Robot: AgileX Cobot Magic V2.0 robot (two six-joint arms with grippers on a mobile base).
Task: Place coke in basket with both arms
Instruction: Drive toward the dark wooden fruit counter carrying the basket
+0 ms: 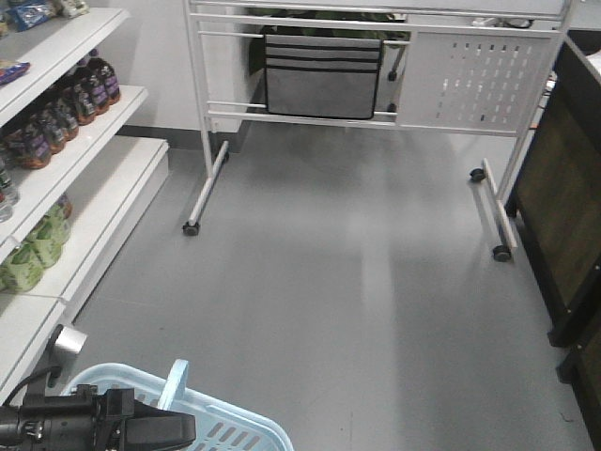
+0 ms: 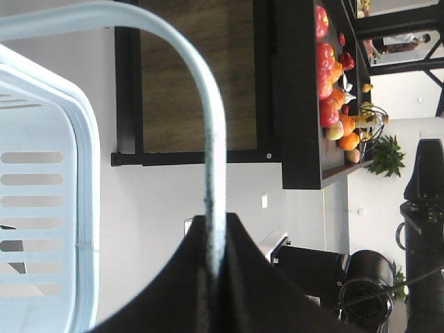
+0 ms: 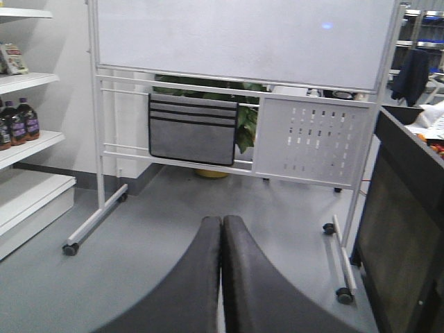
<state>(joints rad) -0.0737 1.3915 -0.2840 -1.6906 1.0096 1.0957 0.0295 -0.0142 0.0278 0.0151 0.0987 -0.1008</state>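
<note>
Fig.: L tool (image 2: 215, 225) clamped on basket (image 1: 244, 416) handle (image 2: 202, 90); R tool (image 3: 222, 225) closed, empty. Coke unseen; prob. slick, light: grip mid-body.

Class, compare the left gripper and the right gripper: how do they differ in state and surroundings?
The left gripper is shut on the basket handle; the right gripper is shut with nothing between its fingers. The left gripper sits beside the basket; the right gripper faces a whiteboard stand across grey floor. Both are black.
</note>
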